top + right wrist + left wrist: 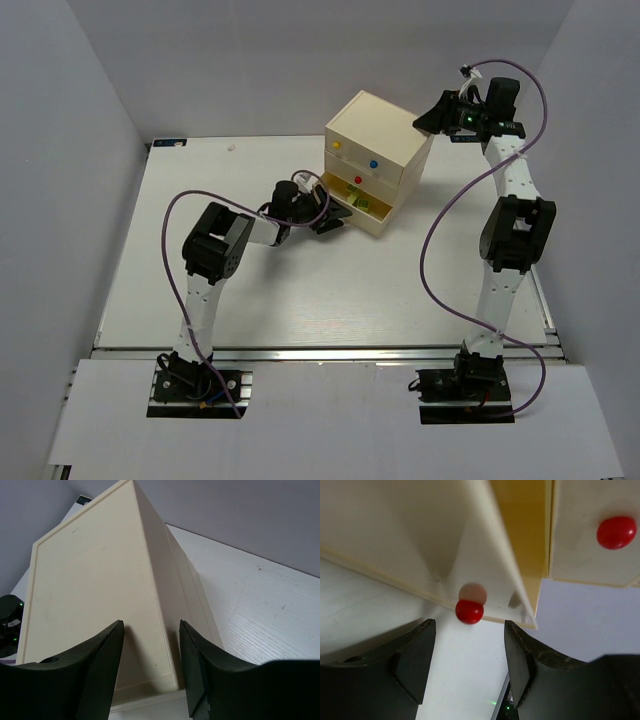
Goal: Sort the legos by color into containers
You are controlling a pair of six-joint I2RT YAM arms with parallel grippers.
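The cream chest stands at the table's middle back, with a yellow knob, a blue knob and a red knob. Its bottom drawer is pulled out, and lime-yellow legos show inside. My left gripper is open at that drawer's front. In the left wrist view its fingers stand either side of the drawer's red knob, just short of it. My right gripper is part open, with the chest's top back corner between its fingers.
A second red knob sits on a shut drawer front beside the open one. White walls close in the table at the left, back and right. A small white speck lies at the far left of the table.
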